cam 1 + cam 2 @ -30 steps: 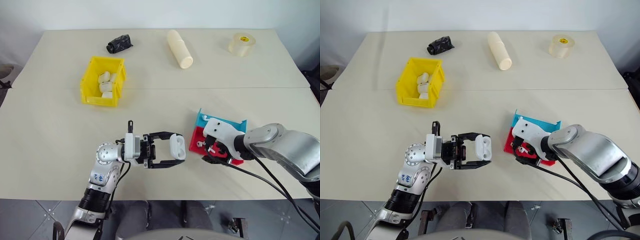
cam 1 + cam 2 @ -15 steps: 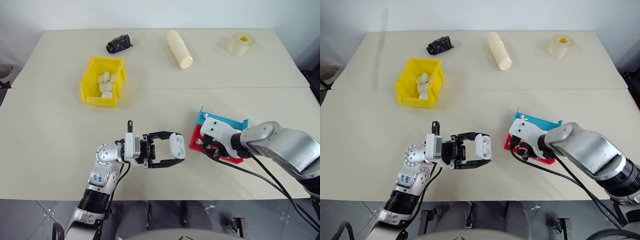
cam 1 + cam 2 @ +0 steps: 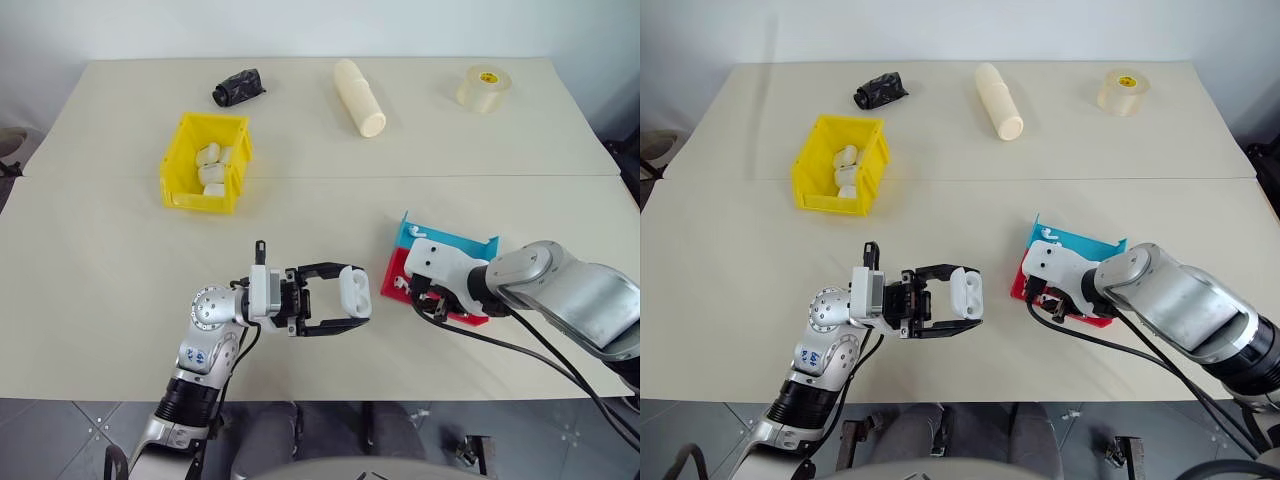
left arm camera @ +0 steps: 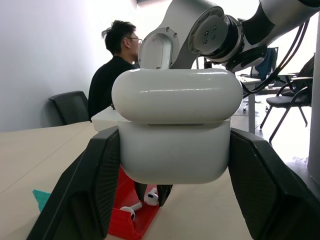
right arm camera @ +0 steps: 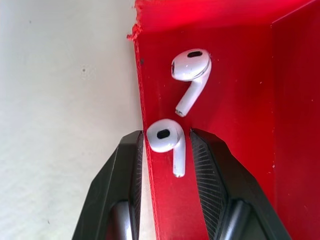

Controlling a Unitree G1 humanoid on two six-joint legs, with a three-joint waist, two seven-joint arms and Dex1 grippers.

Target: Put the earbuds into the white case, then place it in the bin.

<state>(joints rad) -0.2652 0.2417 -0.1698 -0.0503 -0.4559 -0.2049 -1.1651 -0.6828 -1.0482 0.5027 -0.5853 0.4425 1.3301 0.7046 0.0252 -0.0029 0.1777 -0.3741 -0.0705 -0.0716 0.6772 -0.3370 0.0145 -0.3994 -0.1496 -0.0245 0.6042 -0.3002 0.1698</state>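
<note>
The right tool [image 5: 165, 150] has narrowed over the last second and now brackets one earbud [image 5: 166, 140] in the red tray [image 5: 235, 75], its fingers close on either side. Whether they already pinch it I cannot quite tell; contact looks likely. The pick of the first earbud therefore seems under way, with nothing yet loaded into the case.

The left tool [image 3: 350, 305] has stayed put, clamped on the white case [image 3: 354, 291] and holding it above the worktop [image 3: 120, 260] just beside the tray, lid up.

The second earbud [image 5: 191, 75] lies loose in the red tray, near the first. A blue tray [image 3: 440, 238] sits against the red one. The yellow bin [image 3: 182, 170], well apart across the worktop, already holds several white pieces.
</note>
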